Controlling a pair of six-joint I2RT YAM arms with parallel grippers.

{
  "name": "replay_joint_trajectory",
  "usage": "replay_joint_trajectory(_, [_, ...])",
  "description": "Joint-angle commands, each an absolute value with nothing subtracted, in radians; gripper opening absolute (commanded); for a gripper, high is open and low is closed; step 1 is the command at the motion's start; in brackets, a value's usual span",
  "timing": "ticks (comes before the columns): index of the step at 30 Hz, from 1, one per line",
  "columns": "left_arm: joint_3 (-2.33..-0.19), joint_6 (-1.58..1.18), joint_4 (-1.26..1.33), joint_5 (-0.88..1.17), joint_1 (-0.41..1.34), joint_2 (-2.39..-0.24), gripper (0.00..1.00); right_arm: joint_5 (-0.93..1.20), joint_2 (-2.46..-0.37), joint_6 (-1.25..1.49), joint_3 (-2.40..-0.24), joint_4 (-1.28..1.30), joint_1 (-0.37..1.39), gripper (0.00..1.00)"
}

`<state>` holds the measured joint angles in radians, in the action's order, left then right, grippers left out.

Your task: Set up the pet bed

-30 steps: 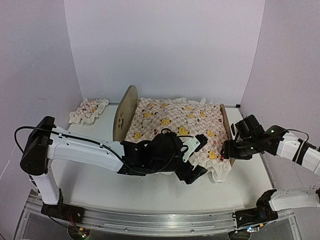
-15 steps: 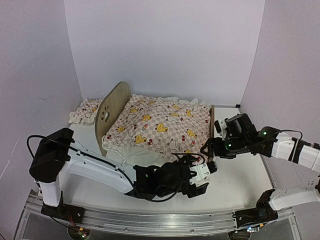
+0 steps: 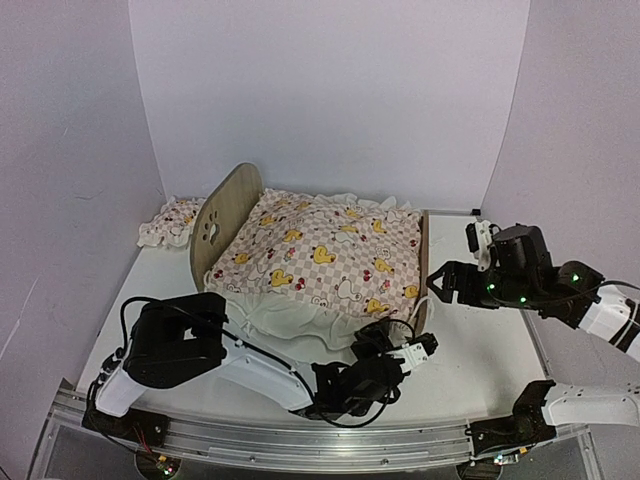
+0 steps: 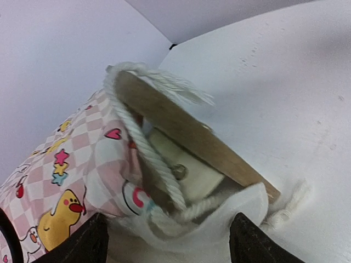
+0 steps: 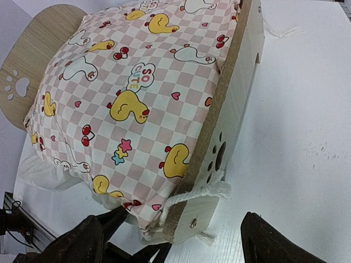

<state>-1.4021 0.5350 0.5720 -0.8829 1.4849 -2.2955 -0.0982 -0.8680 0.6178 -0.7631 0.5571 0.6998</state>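
Observation:
The pet bed stands mid-table with its paw-print headboard at the left and its footboard at the right. The pink duck-print cover lies over it and hides the striped base. My left gripper is low on the table by the bed's near right corner. In the left wrist view it is open, with the cover's white ruffle and a white rope between its fingers. My right gripper is open just right of the footboard, apart from it. In the right wrist view it faces the footboard's near corner.
The small ruffled pillow lies at the back left, behind the headboard. White backdrop walls close the back and sides. A metal rail runs along the near edge. Bare table lies right of the footboard.
The bed has shifted left and turned. My left gripper has dropped lower by the near right corner. My right gripper has risen just right of the footboard.

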Motion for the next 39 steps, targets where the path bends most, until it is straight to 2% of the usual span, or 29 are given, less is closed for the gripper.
replay_joint_trajectory(1, [-1.459,0.518,0.688,-1.010,1.454,-2.261,0.68,-0.096,-0.859,0.610,-0.754,0.556,0.697,0.87])
replay_joint_trajectory(5, [-1.415,0.481,0.689,-0.991,1.444,-2.186,0.47,-0.080,-0.856,0.581,-0.750,0.560,0.696,0.83])
replay_joint_trajectory(8, [-1.369,0.458,0.684,-0.980,1.443,-2.118,0.26,-0.059,-0.862,0.503,-0.773,0.571,0.696,0.73])
replay_joint_trajectory(10, [-1.337,0.442,0.678,-0.979,1.444,-2.078,0.19,-0.030,-0.871,0.451,-0.796,0.575,0.696,0.68])
replay_joint_trajectory(16, [-1.203,0.321,0.608,-0.872,1.429,-1.925,0.17,0.060,-0.942,0.188,-0.873,0.571,0.701,0.64])
replay_joint_trajectory(19, [-1.178,0.238,0.546,-0.789,1.404,-1.871,0.08,0.140,-0.987,0.022,-0.896,0.570,0.704,0.64])
replay_joint_trajectory(23, [-1.144,0.166,0.511,-0.654,1.364,-1.812,0.06,0.249,-1.051,-0.188,-0.893,0.538,0.705,0.63])
replay_joint_trajectory(31, [-1.111,0.101,0.485,-0.548,1.317,-1.760,0.03,0.338,-1.183,-0.243,-0.936,0.480,0.707,0.59])
replay_joint_trajectory(35, [-1.101,0.100,0.478,-0.535,1.313,-1.748,0.01,0.233,-1.250,-0.206,-0.954,0.429,0.707,0.41])
replay_joint_trajectory(39, [-1.092,0.095,0.473,-0.527,1.312,-1.735,0.01,0.178,-1.295,-0.175,-0.966,0.400,0.707,0.43])
